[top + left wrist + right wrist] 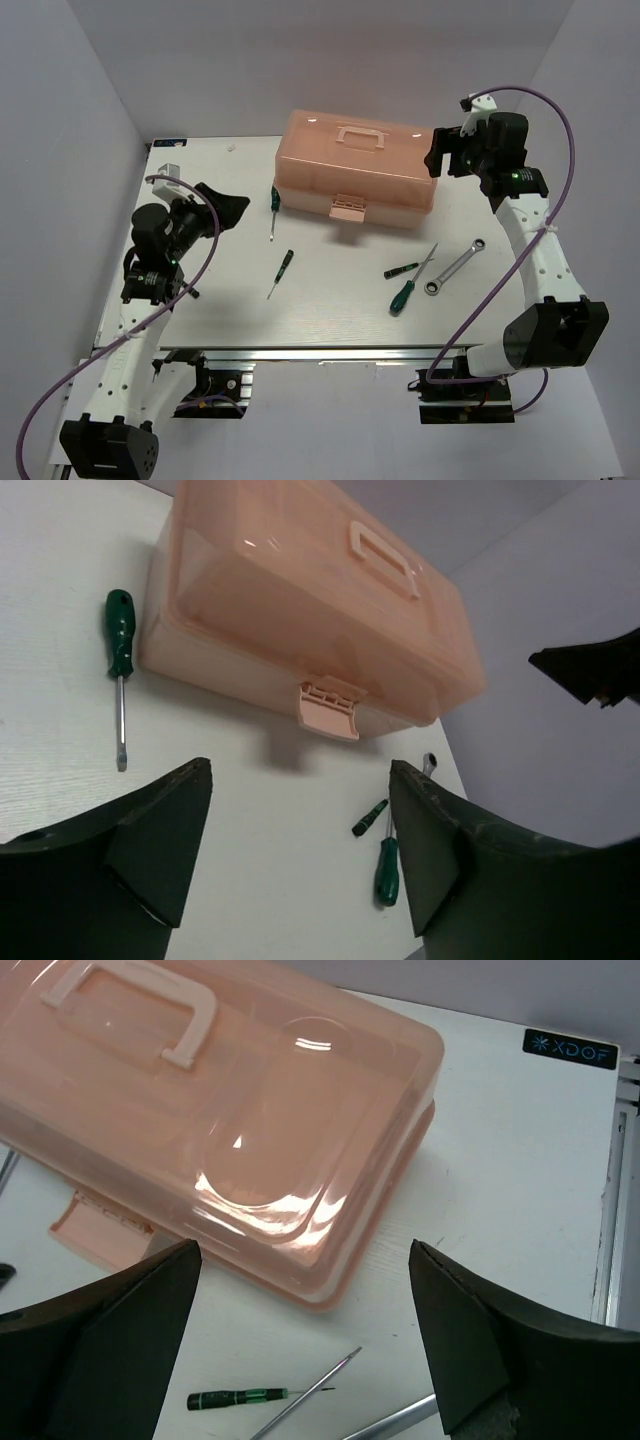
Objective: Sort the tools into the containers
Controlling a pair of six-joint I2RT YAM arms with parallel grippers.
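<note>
- We are reading "XDOF" on a black label (568, 1048), readable only from the right wrist.
- The salmon-pink plastic toolbox (355, 170) is sitting shut, far centre, with the silver ring-ended wrench (455, 268) lying near-right of it.
- Left gripper (300, 860) and right gripper (305, 1350) are hanging spread, empty.

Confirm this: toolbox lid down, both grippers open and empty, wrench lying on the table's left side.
Wrong on the wrench: the top external view shows it on the right side of the table. The rest stands: toolbox lid down, left gripper and right gripper open and empty.
</note>
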